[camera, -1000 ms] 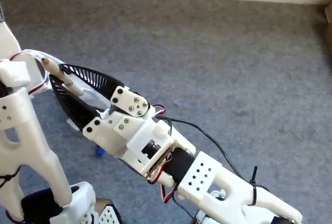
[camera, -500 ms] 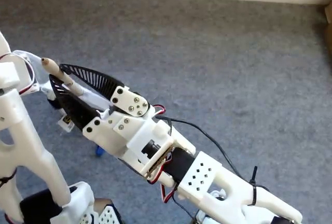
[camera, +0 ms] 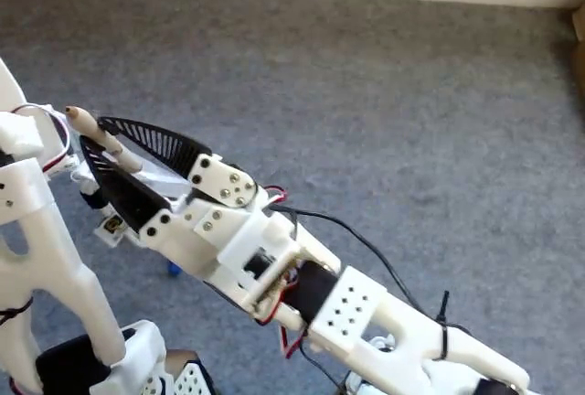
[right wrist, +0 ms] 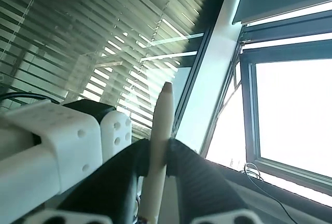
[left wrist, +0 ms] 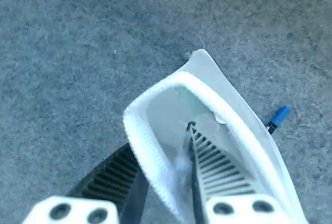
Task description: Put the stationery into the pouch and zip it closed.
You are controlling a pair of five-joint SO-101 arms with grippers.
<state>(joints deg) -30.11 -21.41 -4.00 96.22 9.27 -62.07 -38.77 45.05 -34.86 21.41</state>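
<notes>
A: Where do things stand?

B: The right tool (right wrist: 158, 156) is pinched narrow on a pen (right wrist: 162, 120). In the high view the pen sits near 9 o'clock and its tip points toward 10 o'clock. The left tool (left wrist: 158, 138) is clamped on the pouch (left wrist: 228, 107), one jaw inside the mouth and the other outside the rim. That lifts the mouth open above the desk (camera: 411, 93).

A: So the step is feeding the pen in?

B: I'd judge so. The wrist camera looks up along the pen, so the pen looks steeply tilted. It should be turned until it runs in line with the opening, then led in end first.

A: And the release?

B: Only once most of the pen is past the rim. Dropped early, it could tip back out over the edge. The left tool should hold firm without tugging, so the mouth doesn't fold shut.

A: Anything else left out?

B: A blue-tipped piece (left wrist: 280, 114) lies on the desk just beside the pouch, toward 5 o'clock from the pen tip in the high view. The zip comes last.
</notes>
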